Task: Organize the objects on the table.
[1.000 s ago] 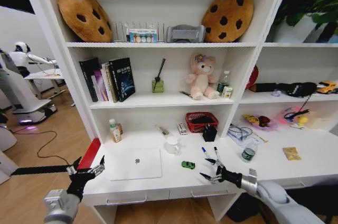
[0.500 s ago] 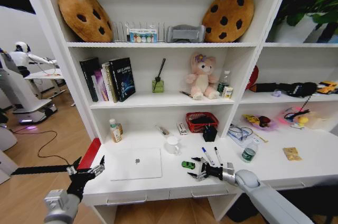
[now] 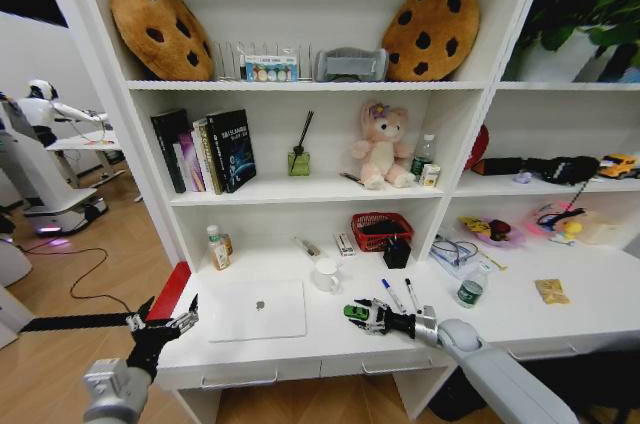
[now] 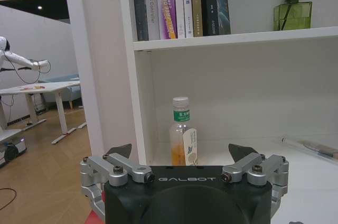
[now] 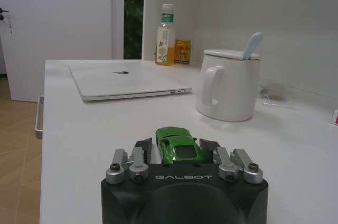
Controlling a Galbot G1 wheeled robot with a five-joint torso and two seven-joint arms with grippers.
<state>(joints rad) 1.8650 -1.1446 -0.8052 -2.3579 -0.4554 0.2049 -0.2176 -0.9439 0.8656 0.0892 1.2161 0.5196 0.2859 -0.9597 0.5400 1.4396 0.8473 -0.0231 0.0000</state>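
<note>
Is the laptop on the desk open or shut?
Shut: the laptop lies flat on the table, lid down, logo facing up.

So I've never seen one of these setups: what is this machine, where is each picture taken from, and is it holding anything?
It is a wheeled robot with two arms, facing a white desk built into shelving. The wide picture comes from a camera on its head; the other two come from cameras on each wrist, looking out over the fingers. On the desk lie a closed laptop, a white mug, two marker pens, a small tin and a yellow packet. The right gripper is low over the desk with its fingers on either side of a tiny green toy car; whether they have closed on it is unclear. The left gripper waits open beside the desk's left end, holding nothing.
</note>
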